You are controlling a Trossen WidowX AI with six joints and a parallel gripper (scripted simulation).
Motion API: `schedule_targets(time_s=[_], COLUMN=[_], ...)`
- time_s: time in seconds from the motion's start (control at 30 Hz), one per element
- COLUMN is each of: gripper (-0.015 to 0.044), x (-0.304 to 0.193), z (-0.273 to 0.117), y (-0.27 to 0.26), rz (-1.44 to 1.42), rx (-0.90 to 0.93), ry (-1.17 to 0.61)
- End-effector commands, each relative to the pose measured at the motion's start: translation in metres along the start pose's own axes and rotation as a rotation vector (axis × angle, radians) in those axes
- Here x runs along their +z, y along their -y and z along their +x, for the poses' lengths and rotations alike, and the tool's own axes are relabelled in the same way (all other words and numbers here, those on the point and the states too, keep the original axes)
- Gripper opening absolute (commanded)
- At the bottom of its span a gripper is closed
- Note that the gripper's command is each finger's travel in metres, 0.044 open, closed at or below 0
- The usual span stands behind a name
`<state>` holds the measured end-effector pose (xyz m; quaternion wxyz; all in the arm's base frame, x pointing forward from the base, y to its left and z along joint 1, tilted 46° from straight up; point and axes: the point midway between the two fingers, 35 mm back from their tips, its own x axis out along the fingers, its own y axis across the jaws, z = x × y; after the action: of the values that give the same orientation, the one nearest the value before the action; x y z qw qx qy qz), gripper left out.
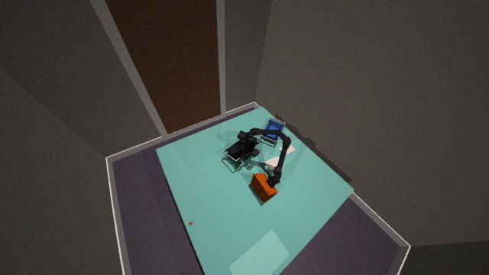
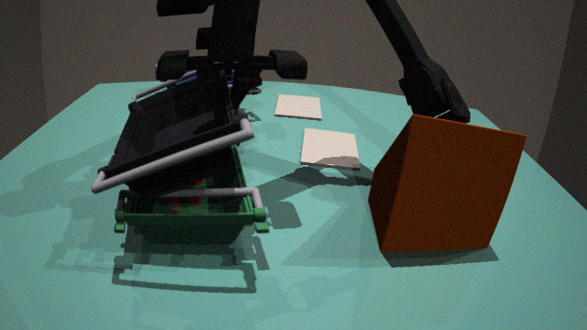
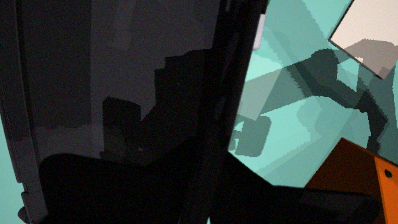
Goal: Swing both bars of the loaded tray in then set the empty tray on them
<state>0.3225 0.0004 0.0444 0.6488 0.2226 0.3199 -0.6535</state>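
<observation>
The loaded green tray (image 2: 183, 222) stands at the left in the exterior view, with red blocks (image 2: 195, 200) inside. Its near wire bar (image 2: 225, 192) lies inward over the top near the end; its far bar is hidden. The empty black tray (image 2: 158, 133) (image 1: 238, 150) (image 3: 60, 75) is above the green tray, tilted sideways with its right side higher and its left side low. Its own near bar (image 2: 179, 160) sticks out at its near end. My gripper (image 2: 233, 107) is shut on the black tray's right wall. Whether the black tray touches the green tray's bars is unclear.
An orange block (image 2: 449, 183) (image 1: 263, 188) (image 3: 387, 195) stands to the right, beside the arm's base. Two pale square plates (image 2: 298, 107) (image 2: 327, 147) lie between it and the trays. A blue tray (image 1: 274, 129) stands at the far edge. A small red dot (image 1: 190, 223) is near another edge.
</observation>
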Motion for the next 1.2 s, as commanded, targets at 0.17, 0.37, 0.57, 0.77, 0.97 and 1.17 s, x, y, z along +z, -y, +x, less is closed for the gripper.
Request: schedule_targets(time_s=[0.17, 0.37, 0.57, 0.77, 0.97, 1.17], gripper=[0.0000, 0.0000, 0.0000, 0.0000, 0.0000, 0.0000], x=[0.000, 0.001, 0.001, 0.001, 0.001, 0.001], z=[0.000, 0.008, 0.012, 0.012, 0.012, 0.012], y=[0.000, 0.005, 0.008, 0.008, 0.008, 0.008], rz=[0.000, -0.002, -0.003, -0.003, -0.003, -0.003], rx=[-0.001, -0.015, -0.024, -0.024, -0.024, -0.024], ry=[0.000, -0.003, -0.004, -0.004, -0.004, -0.004])
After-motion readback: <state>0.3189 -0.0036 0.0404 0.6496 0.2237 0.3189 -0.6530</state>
